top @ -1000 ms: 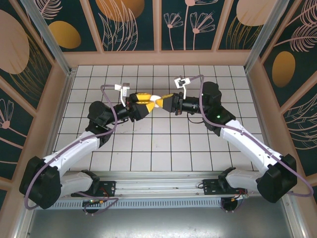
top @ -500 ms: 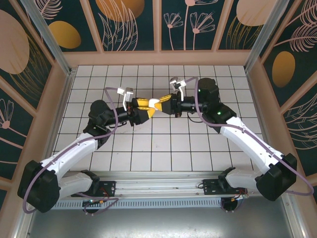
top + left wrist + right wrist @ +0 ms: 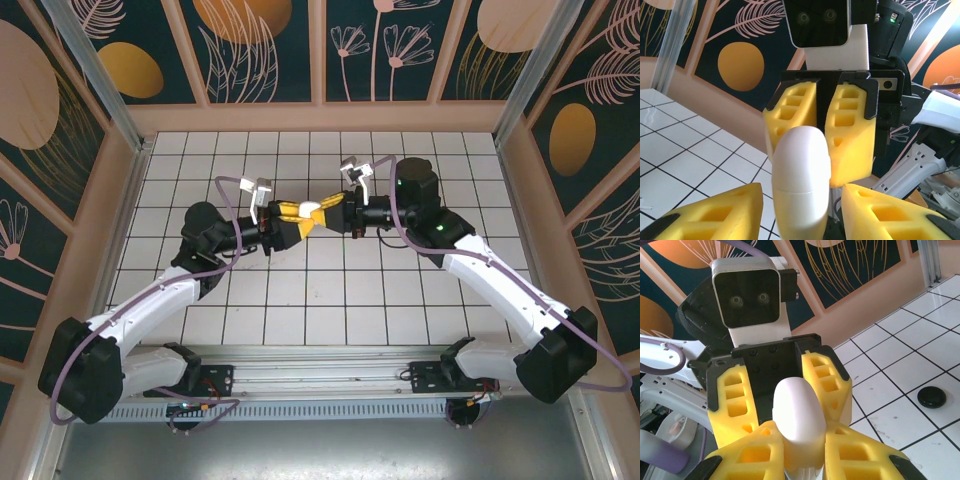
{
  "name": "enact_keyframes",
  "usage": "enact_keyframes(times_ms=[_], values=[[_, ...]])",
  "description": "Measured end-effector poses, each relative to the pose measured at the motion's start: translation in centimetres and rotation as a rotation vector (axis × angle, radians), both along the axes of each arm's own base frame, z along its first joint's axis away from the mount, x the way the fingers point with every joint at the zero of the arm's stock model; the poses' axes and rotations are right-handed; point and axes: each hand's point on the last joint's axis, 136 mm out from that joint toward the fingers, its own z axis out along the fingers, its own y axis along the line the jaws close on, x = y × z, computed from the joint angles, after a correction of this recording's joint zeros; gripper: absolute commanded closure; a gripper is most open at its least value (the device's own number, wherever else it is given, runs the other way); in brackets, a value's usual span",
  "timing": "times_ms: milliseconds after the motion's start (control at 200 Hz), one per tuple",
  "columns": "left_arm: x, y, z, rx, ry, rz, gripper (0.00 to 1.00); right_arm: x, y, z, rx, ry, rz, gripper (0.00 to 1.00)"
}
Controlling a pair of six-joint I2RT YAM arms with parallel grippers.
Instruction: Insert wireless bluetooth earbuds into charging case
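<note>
Lid-opening looks to be the step in hand: the right end effector (image 3: pixel 799 440) clamps the white charging case (image 3: pixel 801 155) in the air above the middle of the surface (image 3: pixel 900 340), with the left end effector (image 3: pixel 801 210) half open astride it, clear of its sides. Next the left should pinch the lid (seam shut) and lift it; one glossy black disc (image 3: pixel 932 397) lies on a tile, well apart.
</note>
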Motion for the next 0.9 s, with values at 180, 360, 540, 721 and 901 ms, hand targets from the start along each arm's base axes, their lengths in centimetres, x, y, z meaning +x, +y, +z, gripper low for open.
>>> enact_keyframes(times_ms=[180, 360, 540, 721, 901], values=[[0.0, 0.1, -0.2, 0.003, 0.008, 0.011, 0.65, 0.0, 0.0, 0.0, 0.000, 0.000, 0.000, 0.93], [-0.1, 0.3, 0.0, 0.001, 0.002, 0.017, 0.83, 0.0, 0.0, 0.0, 0.003, -0.001, 0.000, 0.93], [0.0, 0.5, -0.1, 0.002, 0.000, 0.032, 1.00, 0.0, 0.0, 0.0, 0.010, 0.002, -0.002, 0.76], [0.4, 0.6, -0.3, 0.017, -0.026, 0.071, 1.00, 0.6, 0.2, 0.3, 0.016, 0.045, -0.034, 0.62], [0.1, 1.2, -1.1, 0.042, -0.103, 0.099, 1.00, 2.6, 1.0, 0.4, -0.001, 0.085, -0.081, 0.56]])
